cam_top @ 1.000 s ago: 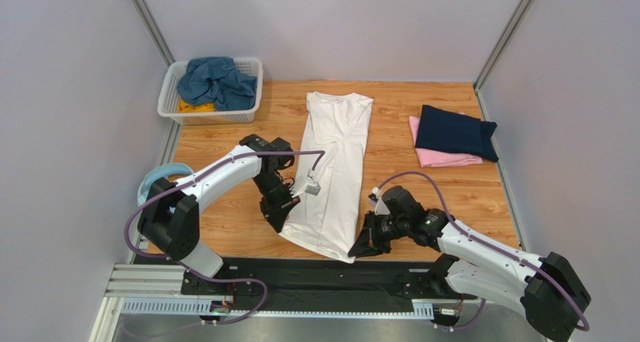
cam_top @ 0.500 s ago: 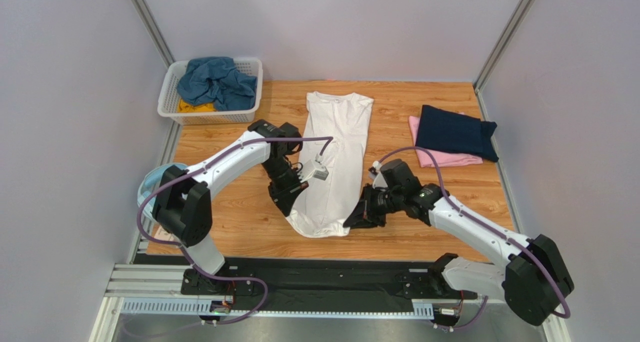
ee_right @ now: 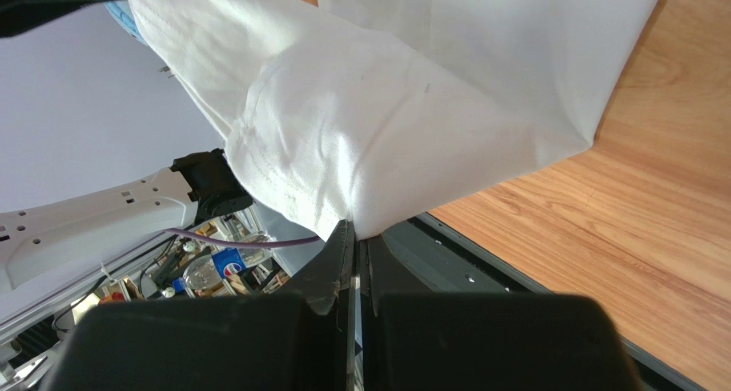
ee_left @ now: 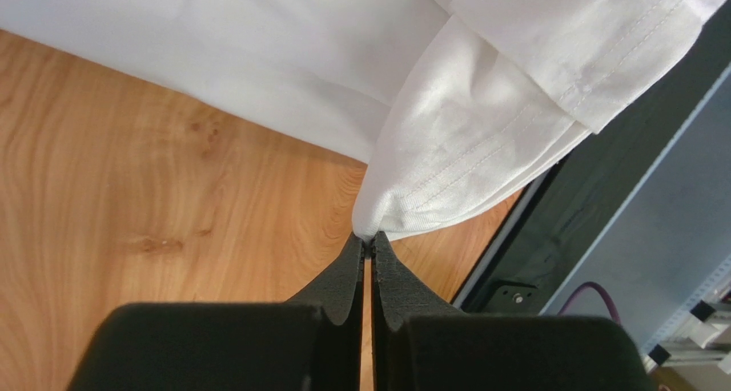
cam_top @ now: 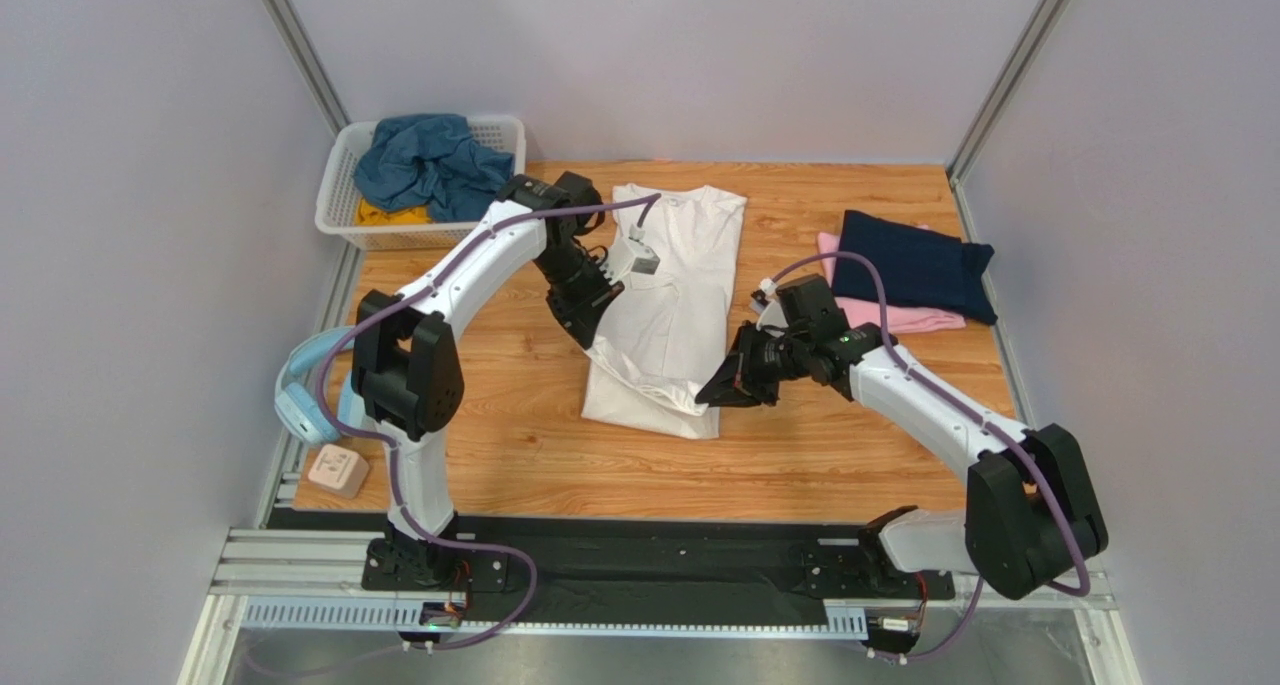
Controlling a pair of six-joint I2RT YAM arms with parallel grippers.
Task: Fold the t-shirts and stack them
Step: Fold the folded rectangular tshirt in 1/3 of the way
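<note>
the white shirt (cam_top: 688,288) is lying as a long, narrow strip of soft cloth in the upper middle of the top frame, on the wood-grain table (cam_top: 842,445). its near end is sitting doubled back over itself, with a rounded fold at the lower middle and the hem layers raised above the flat part.

the left gripper (cam_top: 591,325) is pinching the left corner of that raised end. in the left wrist view its black tapered fingers (ee_left: 343,275) are pressing tight together, and a bunched wad of stitched hem is puffing out from the tips. the right gripper (cam_top: 709,394) is clamping the right corner the same way. in its wrist view the cloth is hanging from the closed tips as a smooth, faintly creased sheet with a double-stitched seam.

at the upper left, a white slatted plastic basket (cam_top: 338,190) is holding a crumpled teal-blue shirt (cam_top: 428,160) with a sliver of yellow shirt (cam_top: 388,217) under it. at the right, a navy shirt (cam_top: 912,265), folded into a neat rectangle, is resting on a folded pink shirt (cam_top: 887,319) whose edges are showing along its left and lower sides. light-blue headphones (cam_top: 301,393) with a curved band are sitting at the left edge of the frame.
</note>
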